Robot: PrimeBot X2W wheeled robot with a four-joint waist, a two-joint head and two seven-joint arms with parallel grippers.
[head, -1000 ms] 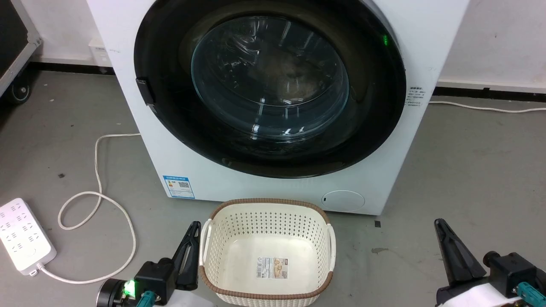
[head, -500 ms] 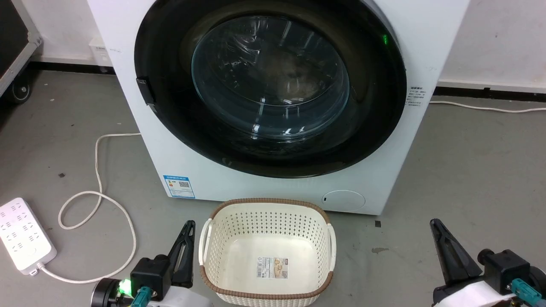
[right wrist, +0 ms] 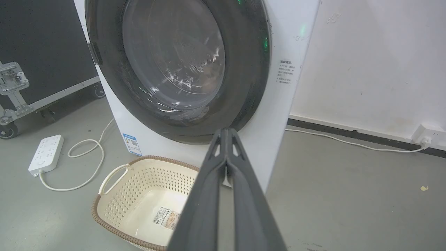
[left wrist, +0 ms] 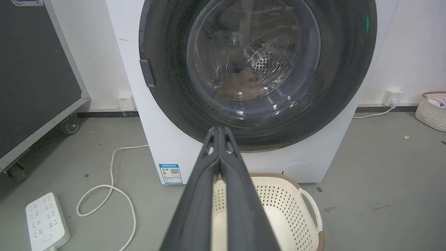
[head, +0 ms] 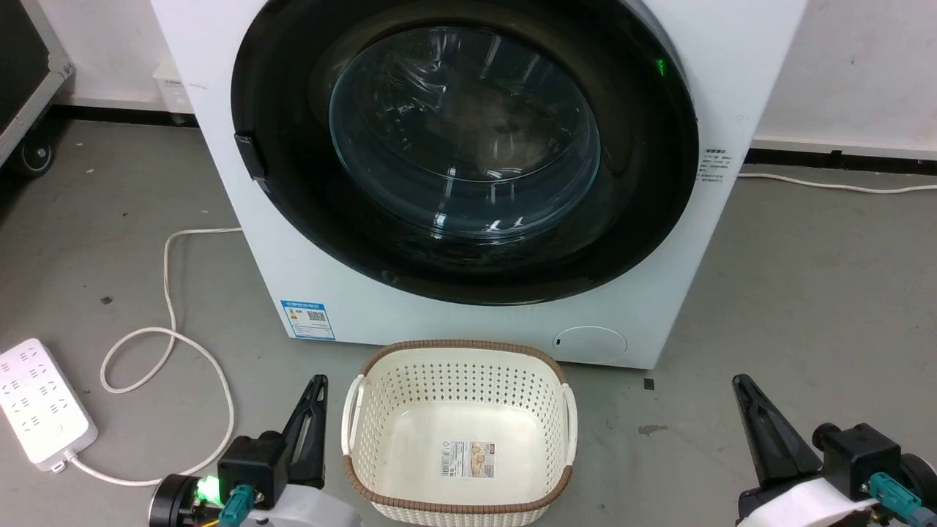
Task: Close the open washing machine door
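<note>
The washing machine door [head: 644, 183] has a wide glossy black rim around a bulging glass window [head: 465, 132]. It lies flat against the white machine front [head: 703, 293], with a dark tab [head: 249, 155] on its left edge. The door also appears in the left wrist view [left wrist: 341, 69] and the right wrist view [right wrist: 244, 69]. My left gripper [head: 318, 382] is low at the left, shut and empty, its fingers pressed together [left wrist: 218, 130]. At the lower right my right gripper [head: 739, 382] is likewise shut on nothing [right wrist: 226, 131]. Both are well short of the door.
An empty cream basket [head: 366, 410] with a brown rim stands on the floor before the machine, between the grippers. A white power strip [head: 40, 413] and looping cable [head: 168, 293] lie at the left. A black wheeled case [left wrist: 35, 76] stands far left, and another basket [left wrist: 432, 111] far right.
Both grippers have shifted slightly left in the head view. The door and basket have not moved.
</note>
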